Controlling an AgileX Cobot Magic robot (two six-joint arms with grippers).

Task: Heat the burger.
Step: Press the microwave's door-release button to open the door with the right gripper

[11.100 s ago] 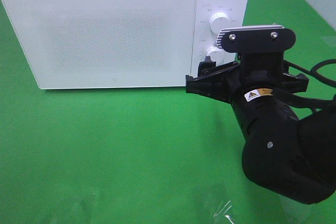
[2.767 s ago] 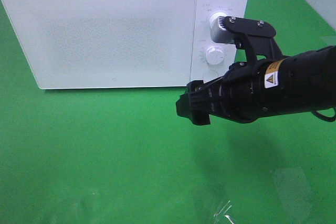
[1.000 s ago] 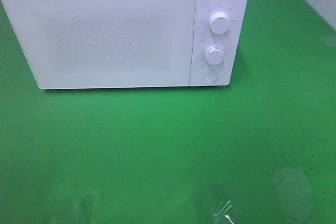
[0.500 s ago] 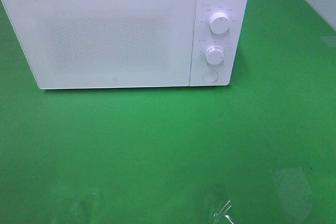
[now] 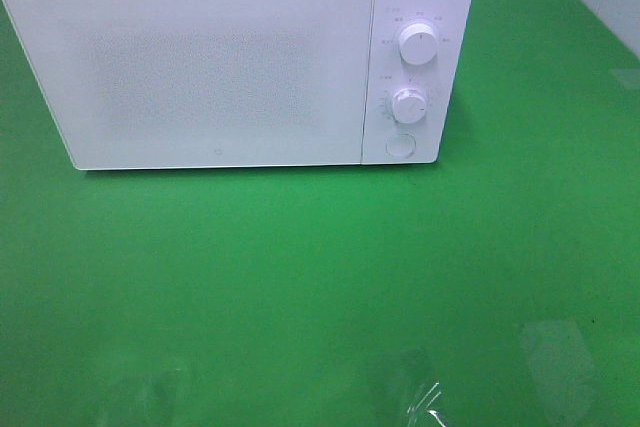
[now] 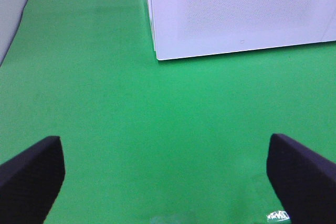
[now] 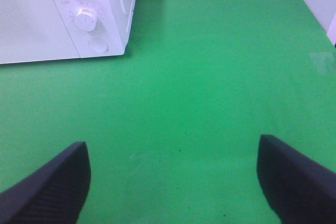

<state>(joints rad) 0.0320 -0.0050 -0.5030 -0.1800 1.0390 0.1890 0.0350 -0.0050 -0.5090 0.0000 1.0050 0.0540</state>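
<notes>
Left end effector [image 6: 164, 142] and right end effector [image 7: 172, 144] are both spread open with nothing held, and neither one shows in the high view. That high view gives me a white microwave [image 5: 220, 57] standing at the far side of the green table [image 5: 300, 287]. Its door [image 5: 200, 67] is shut, and the speckled panel is too cloudy to see through. On the control strip to the right of the door sit an upper dial [image 5: 417, 43], a lower dial [image 5: 409, 106] and a round button [image 5: 400, 145] below them. I cannot see the burger in this view, so I cannot tell where it lies. From my left wrist, my two dark fingers [image 6: 31, 177] stand wide apart at the edges of the picture, with only bare green table between them. The hinge-side corner of the microwave is ahead of them and well apart from the tips. The burger is not to be seen here either. From my right wrist, the fingers [image 7: 52, 182] are also parted wide over bare table. The microwave's control end, with both dials and the button, stands ahead and off to the left finger's side, well clear of the tips. Again the burger is out of sight, so I cannot place it relative to either end effector.
</notes>
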